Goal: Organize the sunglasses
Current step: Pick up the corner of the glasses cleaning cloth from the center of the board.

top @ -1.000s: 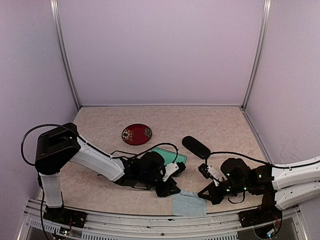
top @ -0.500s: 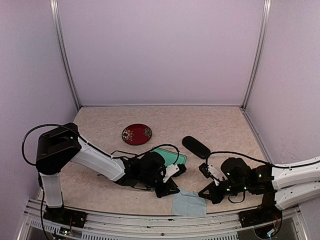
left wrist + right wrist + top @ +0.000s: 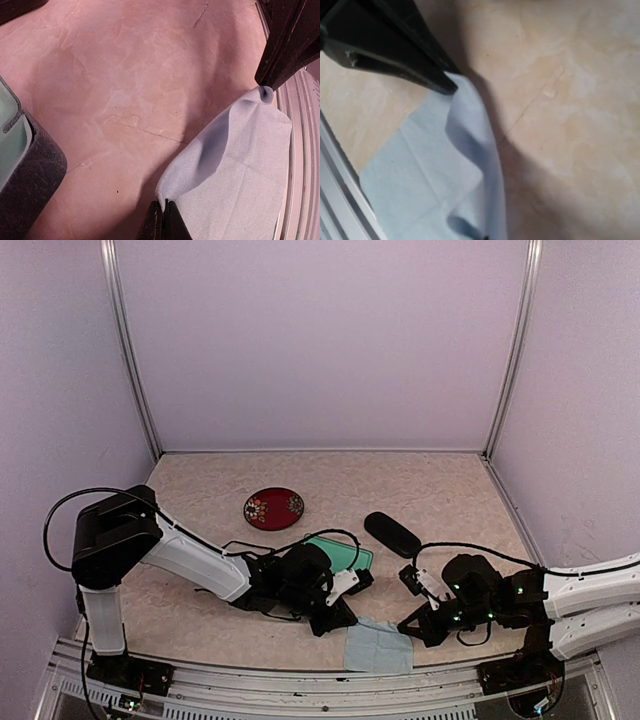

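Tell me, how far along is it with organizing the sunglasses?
Done: nothing I can confirm; the sunglasses show only in part, behind the left arm. In hand: the left hand and right hand each pinch a corner of the light blue cloth, one edge raised. Left: seemingly everything involving the black oval case and teal rectangular case.

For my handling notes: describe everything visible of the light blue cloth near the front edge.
The light blue cloth is thin, soft fabric with faint fold creases. It lies mostly flat on the table by its near edge. Its far edge is raised into a ridge: the left claw pinches one corner, the right claw the other, both shut.
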